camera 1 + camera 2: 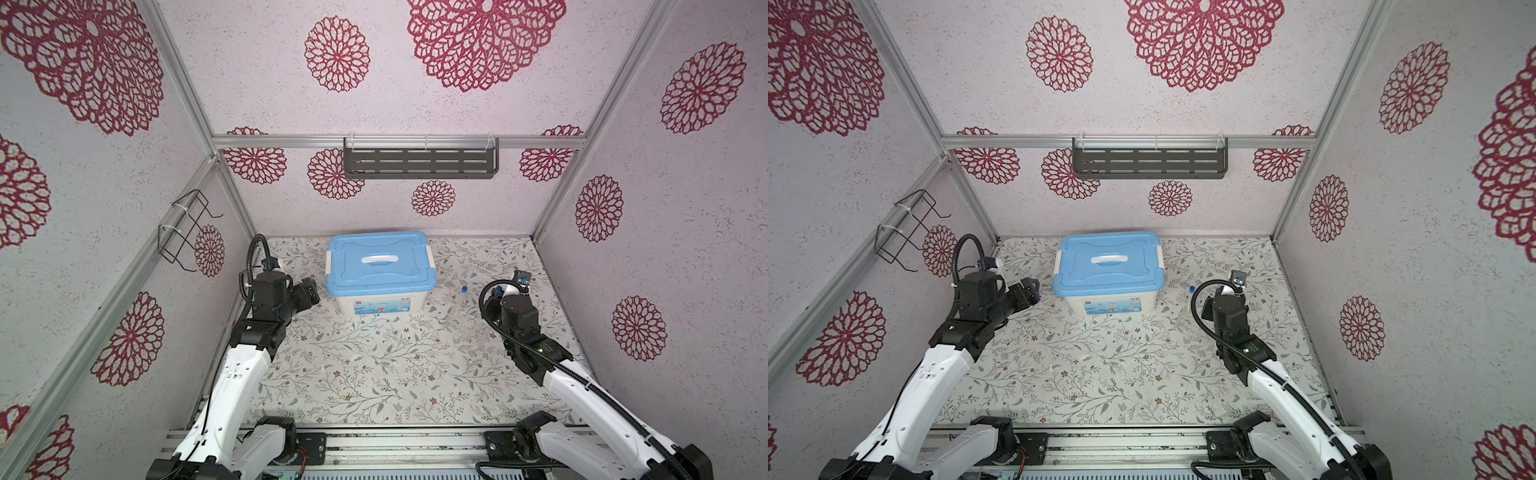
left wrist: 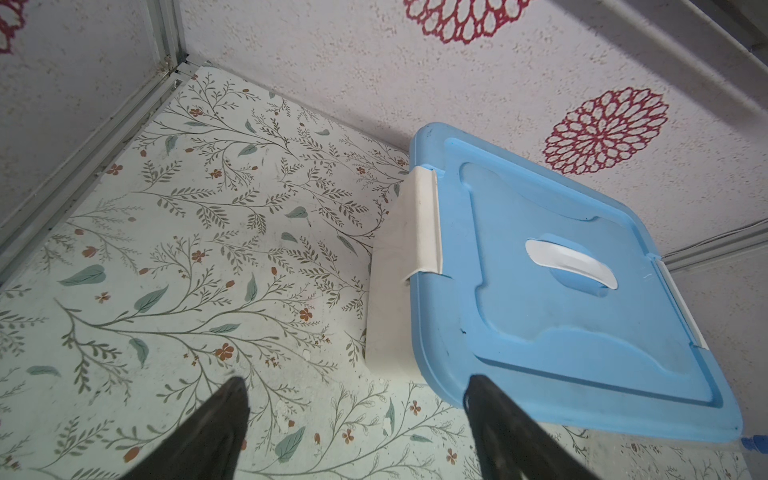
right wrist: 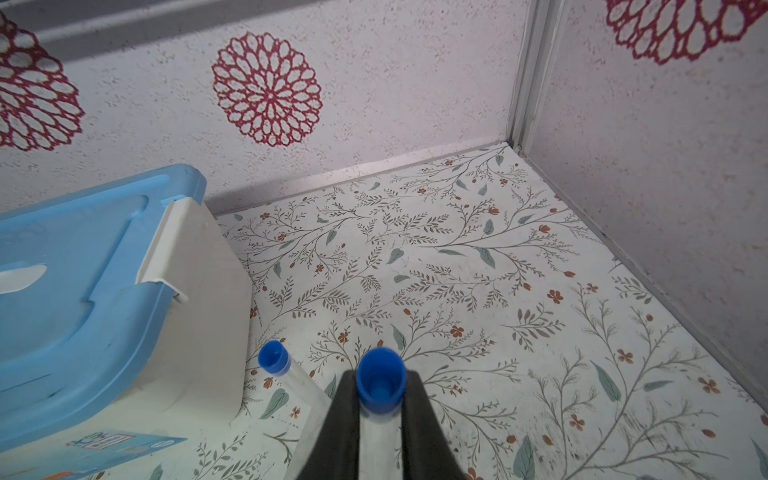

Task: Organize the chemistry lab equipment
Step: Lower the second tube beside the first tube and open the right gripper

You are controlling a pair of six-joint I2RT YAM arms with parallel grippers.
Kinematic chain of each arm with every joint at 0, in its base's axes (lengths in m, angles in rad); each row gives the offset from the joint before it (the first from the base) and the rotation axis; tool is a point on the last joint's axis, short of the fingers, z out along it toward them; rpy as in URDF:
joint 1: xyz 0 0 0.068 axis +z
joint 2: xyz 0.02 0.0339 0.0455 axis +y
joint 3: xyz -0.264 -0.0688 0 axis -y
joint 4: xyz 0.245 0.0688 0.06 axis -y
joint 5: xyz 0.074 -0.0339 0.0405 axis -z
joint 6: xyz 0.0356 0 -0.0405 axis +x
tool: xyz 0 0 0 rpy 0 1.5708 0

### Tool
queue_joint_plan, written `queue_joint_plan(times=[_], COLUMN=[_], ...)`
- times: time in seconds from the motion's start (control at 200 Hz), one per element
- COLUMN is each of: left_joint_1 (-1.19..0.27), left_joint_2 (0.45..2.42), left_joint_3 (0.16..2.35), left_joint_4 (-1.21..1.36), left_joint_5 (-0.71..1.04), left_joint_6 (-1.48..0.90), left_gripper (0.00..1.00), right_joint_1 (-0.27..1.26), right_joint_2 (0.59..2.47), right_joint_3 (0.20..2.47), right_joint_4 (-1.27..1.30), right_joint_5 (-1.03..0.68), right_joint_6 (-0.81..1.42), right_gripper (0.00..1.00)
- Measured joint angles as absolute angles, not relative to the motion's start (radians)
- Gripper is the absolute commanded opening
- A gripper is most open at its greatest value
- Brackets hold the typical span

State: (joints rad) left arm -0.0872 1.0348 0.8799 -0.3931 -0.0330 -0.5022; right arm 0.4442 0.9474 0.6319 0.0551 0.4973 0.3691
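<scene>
- The right gripper (image 3: pixel 380 399) clamps the held tube (image 3: pixel 381 380), a clear tube with a blue cap, its dark fingers (image 3: pixel 419 419) pressed narrowly against both sides just below the cap.
- The held tube points cap-first over the floral table (image 1: pixel 374 374), right of the bin (image 1: pixel 374 305) and apart from it.
- The other tube (image 3: pixel 274 357), also clear and blue-capped, sits tilted just beside the held one, on the side nearer the bin's white wall (image 3: pixel 199 332); whether it touches that wall cannot be told.
- In both top views the other tube's cap (image 1: pixel 464 288) (image 1: pixel 1192 287) shows between the bin and the right arm, while the held tube's cap peeks out beside the wrist.
- Faint clear shapes lie on the table around the other tube; they are too transparent to make out.
- The left gripper (image 2: pixel 357 379) is spread wide and holds nothing, its two fingertips (image 2: pixel 237 386) well apart.
- It hovers by the bin's left side (image 1: pixel 309 291), near a front corner of the blue lid (image 2: pixel 540 332).
- The lid is on the bin, white clips down on both ends.
</scene>
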Motion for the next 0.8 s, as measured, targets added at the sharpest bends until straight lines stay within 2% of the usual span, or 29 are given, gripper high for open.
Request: queue_joint_plan(times=[0.26, 0.801], left_joint_1=[-0.087, -0.087], left_joint_2=[1.035, 1.035], left_joint_3=[0.875, 0.874], left_joint_4=[-0.393, -0.393], left_joint_5=[-0.031, -0.035], left_joint_6=[-0.503, -0.502], left_gripper=[0.85, 0.85], right_joint_1=[0.444, 0.445], right_joint_2=[1.068, 1.160], right_joint_3=[0.627, 0.564], right_joint_4=[0.227, 0.345], right_joint_5=[0.497, 0.493], right_joint_6=[0.311, 0.308], right_gripper=[0.16, 0.16])
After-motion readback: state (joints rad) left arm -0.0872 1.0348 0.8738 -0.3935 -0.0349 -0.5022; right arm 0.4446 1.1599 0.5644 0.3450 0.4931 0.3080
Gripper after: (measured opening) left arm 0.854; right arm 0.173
